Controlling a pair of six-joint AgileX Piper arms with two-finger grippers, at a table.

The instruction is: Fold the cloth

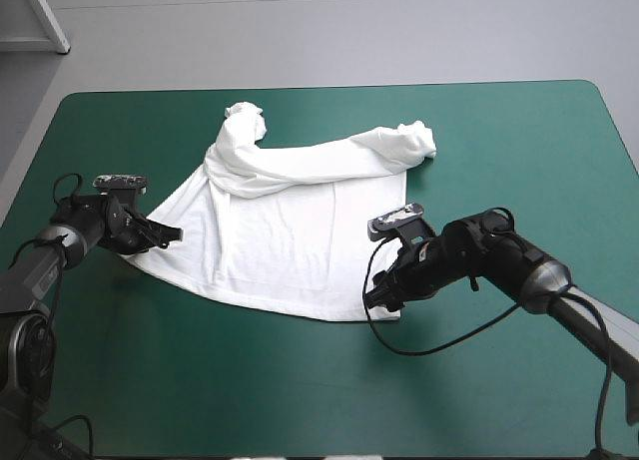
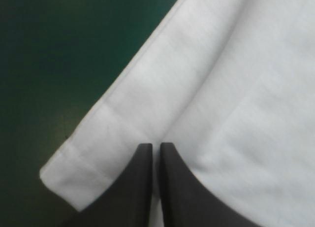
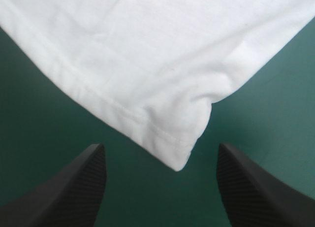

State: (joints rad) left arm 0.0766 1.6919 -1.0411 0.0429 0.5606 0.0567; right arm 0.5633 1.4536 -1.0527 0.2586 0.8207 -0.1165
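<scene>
The white T-shirt (image 1: 300,221) lies mostly spread on the teal-green cover, hem toward the near side, its sleeves and top bunched at the far side. My left gripper (image 1: 168,236) sits at the hem's left corner, shut on the T-shirt; in the left wrist view its fingers (image 2: 155,150) nearly meet over the white hem (image 2: 113,138). My right gripper (image 1: 381,292) is at the hem's right corner. It stands open in the right wrist view (image 3: 160,160), with the T-shirt's corner (image 3: 174,155) lying between the fingertips, untouched.
The table's bare teal-green cover (image 1: 250,390) stretches on the near side of the T-shirt and to the right (image 1: 559,151). A black cable hangs in a loop from the right arm.
</scene>
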